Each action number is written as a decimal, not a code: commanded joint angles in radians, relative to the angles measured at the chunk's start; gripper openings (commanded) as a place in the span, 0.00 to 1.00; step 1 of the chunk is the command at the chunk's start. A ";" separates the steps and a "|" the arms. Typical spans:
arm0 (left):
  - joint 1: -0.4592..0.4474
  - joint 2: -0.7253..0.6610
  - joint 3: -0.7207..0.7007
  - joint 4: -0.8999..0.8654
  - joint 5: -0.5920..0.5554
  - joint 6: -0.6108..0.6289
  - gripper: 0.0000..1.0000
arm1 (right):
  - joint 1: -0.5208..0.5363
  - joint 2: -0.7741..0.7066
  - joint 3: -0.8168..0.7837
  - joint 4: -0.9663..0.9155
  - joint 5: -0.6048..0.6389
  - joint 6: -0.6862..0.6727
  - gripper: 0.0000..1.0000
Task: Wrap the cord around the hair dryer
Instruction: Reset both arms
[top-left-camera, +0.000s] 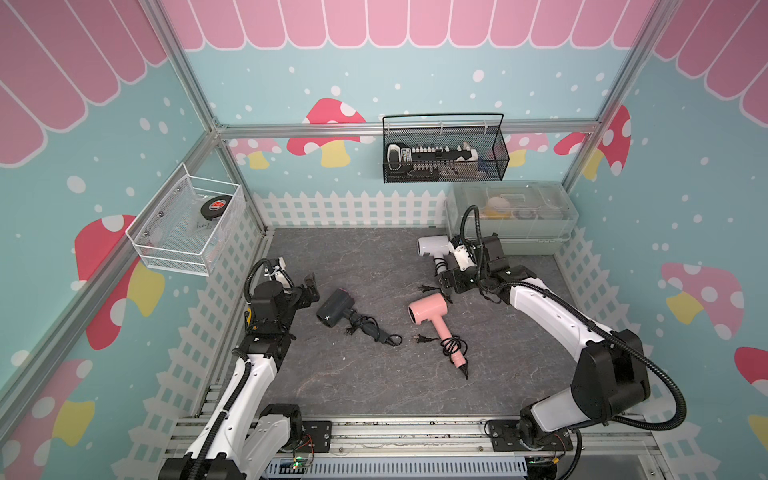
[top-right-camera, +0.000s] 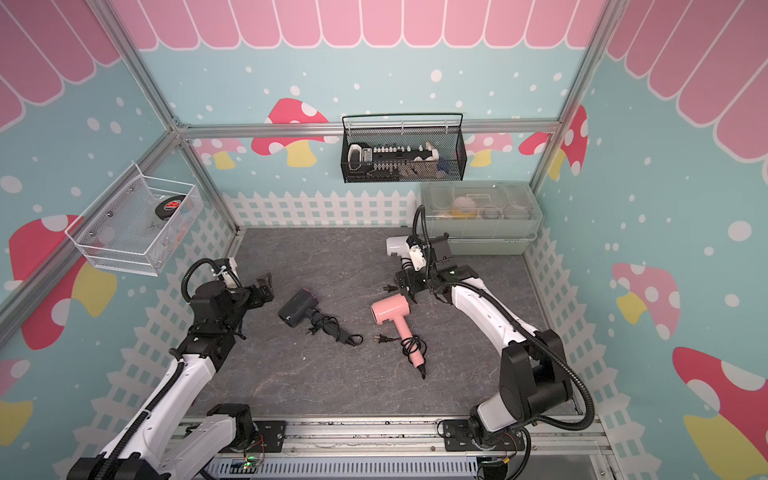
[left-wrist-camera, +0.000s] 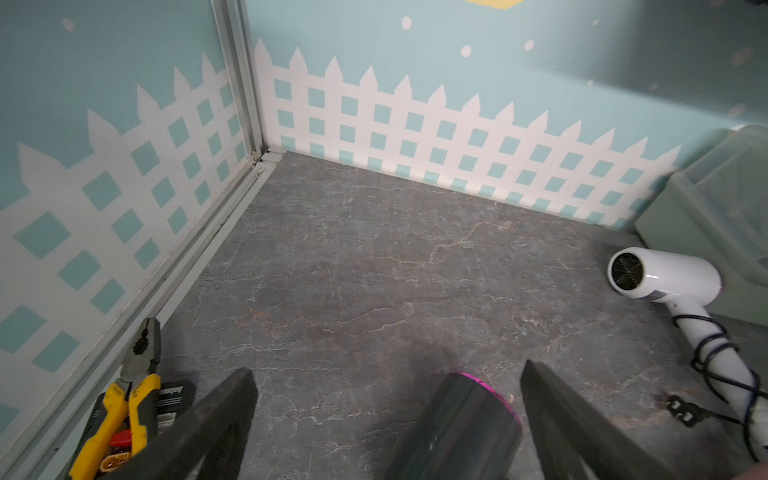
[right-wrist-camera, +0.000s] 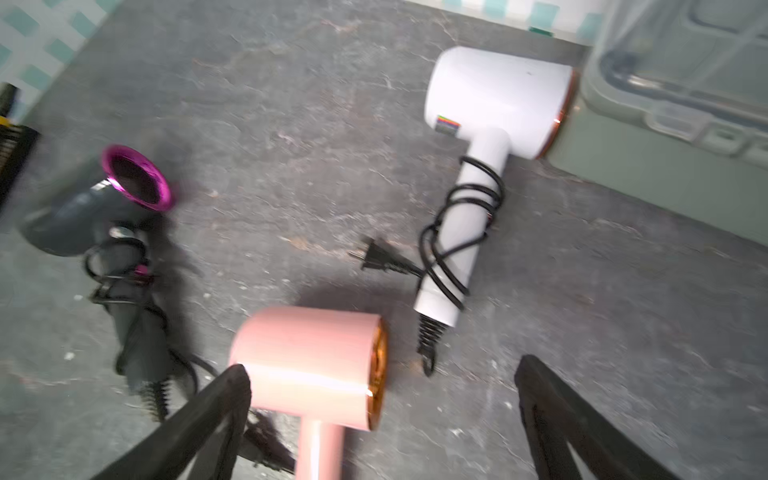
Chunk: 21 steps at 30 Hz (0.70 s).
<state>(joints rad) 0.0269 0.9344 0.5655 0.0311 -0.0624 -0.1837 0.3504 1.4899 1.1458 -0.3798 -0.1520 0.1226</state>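
L claw (left-wrist-camera: 386, 370): wide open, empty; hangs just over the barrel end of the grey dryer (top-left-camera: 332, 311).
R claw (right-wrist-camera: 381, 365): wide open, empty; above the bench (top-left-camera: 353, 374) btw pink dryer (top-left-camera: 428, 311) & white dryer (right-wrist-camera: 498, 95).
White dryer: back right, head just beside the storage box (top-left-camera: 515, 208); cord (right-wrist-camera: 478, 195) coiled round the handle, plug (right-wrist-camera: 376, 257) loose on the bench.
Pink & grey: mid-bench, cords bunched round the handles, plugs free.
Risk 1: we judge the white coils slack; any tug on the plug and they slide off the handle end.
Risk 2: a R claw finger sits close to the pink barrel; a low sweep could knock it or hook a loop.
Risk 3: the grey barrel looks smooth & round, so we expect it to squirt out of a pinch.
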 joint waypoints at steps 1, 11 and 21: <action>0.058 0.049 -0.042 0.189 -0.003 0.025 0.98 | -0.037 -0.057 -0.048 0.044 0.107 -0.122 0.98; 0.136 0.228 -0.154 0.516 0.004 0.035 0.97 | -0.183 -0.160 -0.313 0.337 0.264 -0.189 0.99; 0.150 0.275 -0.182 0.625 0.025 0.062 0.96 | -0.318 -0.166 -0.586 0.736 0.285 -0.220 0.99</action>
<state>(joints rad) 0.1688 1.2255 0.3985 0.5804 -0.0525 -0.1486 0.0563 1.3186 0.5774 0.1802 0.1246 -0.0784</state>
